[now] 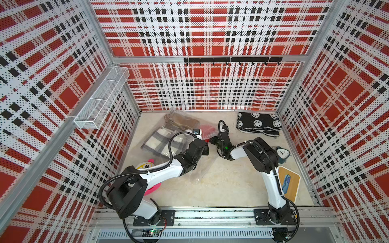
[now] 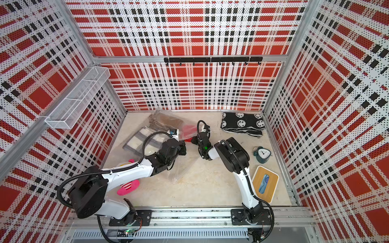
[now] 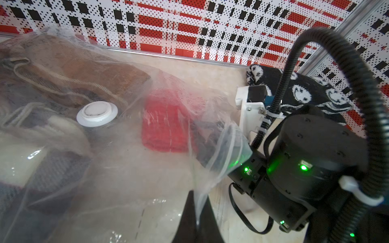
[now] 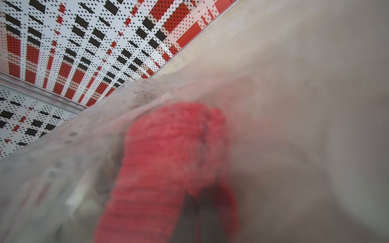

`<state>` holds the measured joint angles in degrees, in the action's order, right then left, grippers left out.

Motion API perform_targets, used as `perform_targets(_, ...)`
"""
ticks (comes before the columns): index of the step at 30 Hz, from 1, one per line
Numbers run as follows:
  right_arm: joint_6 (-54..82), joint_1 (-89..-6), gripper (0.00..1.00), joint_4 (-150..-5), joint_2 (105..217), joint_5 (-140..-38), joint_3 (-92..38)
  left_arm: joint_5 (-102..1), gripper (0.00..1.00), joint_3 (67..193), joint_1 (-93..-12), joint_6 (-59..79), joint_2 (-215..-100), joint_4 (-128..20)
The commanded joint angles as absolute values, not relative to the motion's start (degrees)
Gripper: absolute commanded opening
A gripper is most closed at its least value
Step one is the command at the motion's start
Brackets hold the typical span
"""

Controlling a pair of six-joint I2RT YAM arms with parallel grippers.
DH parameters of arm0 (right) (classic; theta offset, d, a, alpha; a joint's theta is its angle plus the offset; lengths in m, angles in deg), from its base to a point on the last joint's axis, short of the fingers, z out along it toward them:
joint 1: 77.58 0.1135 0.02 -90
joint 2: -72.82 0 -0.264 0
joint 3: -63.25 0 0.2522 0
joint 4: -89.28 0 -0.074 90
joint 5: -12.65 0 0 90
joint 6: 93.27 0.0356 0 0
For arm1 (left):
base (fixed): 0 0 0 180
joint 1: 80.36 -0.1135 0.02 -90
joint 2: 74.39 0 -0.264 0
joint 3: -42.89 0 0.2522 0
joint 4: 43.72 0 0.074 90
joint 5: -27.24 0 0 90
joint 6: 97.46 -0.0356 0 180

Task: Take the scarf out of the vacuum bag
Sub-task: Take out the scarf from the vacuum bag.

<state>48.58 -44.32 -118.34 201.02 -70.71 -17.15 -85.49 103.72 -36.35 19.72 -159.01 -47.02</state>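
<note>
Scarf (image 4: 168, 157) looks pinched in the closed right end effector (image 1: 210, 141) inside the vacuum bag (image 3: 126, 178). Left end effector (image 3: 197, 210) is clamped on the plastic, so pull slow, straight out.

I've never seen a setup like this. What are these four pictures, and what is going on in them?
Two robot arms work on a table inside a plaid-walled booth. Two pictures look down from overhead; two come from cameras on the arms' wrists. The left gripper pinches the edge of the vacuum bag, a clear sack holding scarves. The right gripper is inside its opening, shut on the red scarf. A black smiley scarf, a clock and a wooden board lie beside.
</note>
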Motion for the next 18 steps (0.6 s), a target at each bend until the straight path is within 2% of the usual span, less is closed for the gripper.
perform_targets(1,46.9,-44.1,0.00,-116.5,197.3,-71.1,-16.0,-85.1,0.00,105.3,-36.7,19.9,-159.5,-46.9)
perform_targets(12,46.0,-43.8,0.00,-114.6,189.5,-78.5,-8.0,-85.1,0.00,105.4,-36.7,20.0,-159.6,-47.0)
perform_targets(18,44.8,-39.2,0.00,-115.4,184.2,-74.1,-2.4,-85.0,0.00,105.3,-36.7,20.3,-159.5,-46.9)
